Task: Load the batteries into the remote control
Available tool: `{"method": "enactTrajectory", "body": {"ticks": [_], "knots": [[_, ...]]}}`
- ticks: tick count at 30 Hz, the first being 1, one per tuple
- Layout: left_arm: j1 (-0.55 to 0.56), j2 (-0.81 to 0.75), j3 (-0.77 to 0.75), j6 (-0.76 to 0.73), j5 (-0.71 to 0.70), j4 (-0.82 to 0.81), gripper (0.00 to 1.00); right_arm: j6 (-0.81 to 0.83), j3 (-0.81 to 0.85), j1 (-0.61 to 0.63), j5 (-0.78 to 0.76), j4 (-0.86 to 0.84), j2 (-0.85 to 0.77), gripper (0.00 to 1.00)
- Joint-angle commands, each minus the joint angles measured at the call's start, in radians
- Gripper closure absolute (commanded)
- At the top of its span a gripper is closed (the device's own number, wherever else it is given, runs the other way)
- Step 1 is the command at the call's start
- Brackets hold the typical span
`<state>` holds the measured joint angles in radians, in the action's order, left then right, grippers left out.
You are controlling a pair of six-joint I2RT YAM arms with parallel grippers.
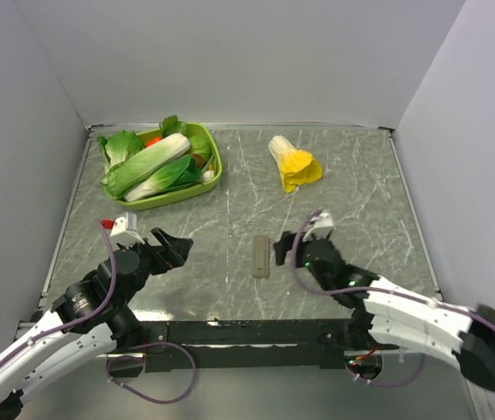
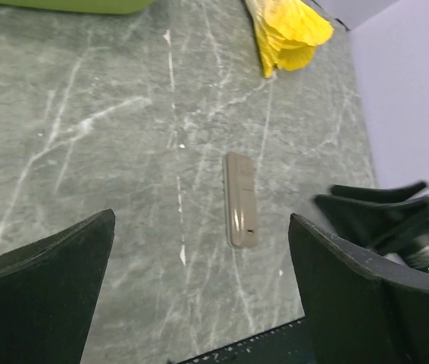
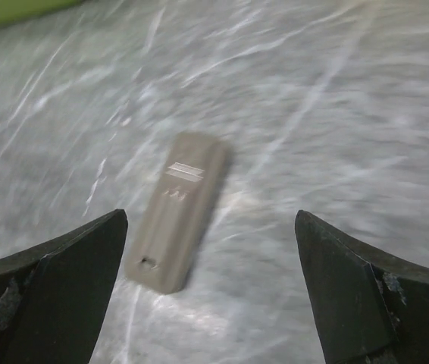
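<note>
We see a grey-green marbled table (image 1: 361,201) with white veins, closed in by plain pale walls (image 1: 230,61) on three sides. The left hand (image 1: 177,249) and right hand (image 1: 281,248) both hover low over its near part, facing each other.

The remote (image 1: 261,256) lies flat on the table between them, grey-beige back up, just beside the right hand's fingers and farther from the left hand. Its back carries a few small raised marks and a notch at one end; we cannot read any writing there.

Far beyond the left hand sits a green bowl (image 1: 216,166) of toy greens (image 1: 156,166). Beyond the right hand, well apart from it, lies a yellow-and-white cabbage (image 1: 293,164).

Both hands have their fingers spread wide. Neither holds or touches anything; in each wrist view we see bare table between the dark fingers, with the remote in the gap.
</note>
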<state>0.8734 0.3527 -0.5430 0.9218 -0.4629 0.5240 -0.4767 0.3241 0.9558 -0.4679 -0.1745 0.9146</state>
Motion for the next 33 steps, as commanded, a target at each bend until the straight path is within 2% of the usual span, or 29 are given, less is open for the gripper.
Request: {"method": "enactTrajectory", "body": {"ticks": [1, 3, 7, 10, 14, 21, 33], "knots": [[-0.008, 0.032, -0.051, -0.043, -0.089, 0.011, 0.01, -0.083, 0.110, -0.143, 0.046, 0.462, -0.225, 0.00], [-0.008, 0.040, -0.052, -0.047, -0.108, 0.008, 0.01, -0.082, 0.174, -0.187, -0.044, 0.603, -0.322, 0.00], [-0.008, 0.031, -0.092, -0.060, -0.166, 0.047, 0.01, -0.080, 0.279, -0.201, -0.213, 0.791, -0.456, 0.00], [-0.008, -0.003, -0.152, -0.061, -0.233, 0.123, 0.01, -0.047, 0.332, -0.200, -0.294, 0.858, -0.557, 0.00], [-0.008, -0.050, -0.222, -0.081, -0.315, 0.194, 0.01, 0.013, 0.333, -0.200, -0.351, 0.854, -0.672, 0.00], [-0.008, -0.161, -0.189, -0.069, -0.381, 0.209, 0.01, 0.081, 0.312, -0.200, -0.359, 0.848, -0.827, 0.00], [-0.010, -0.205, -0.178, -0.087, -0.390, 0.218, 0.01, 0.090, 0.305, -0.201, -0.350, 0.845, -0.850, 0.00]]}}
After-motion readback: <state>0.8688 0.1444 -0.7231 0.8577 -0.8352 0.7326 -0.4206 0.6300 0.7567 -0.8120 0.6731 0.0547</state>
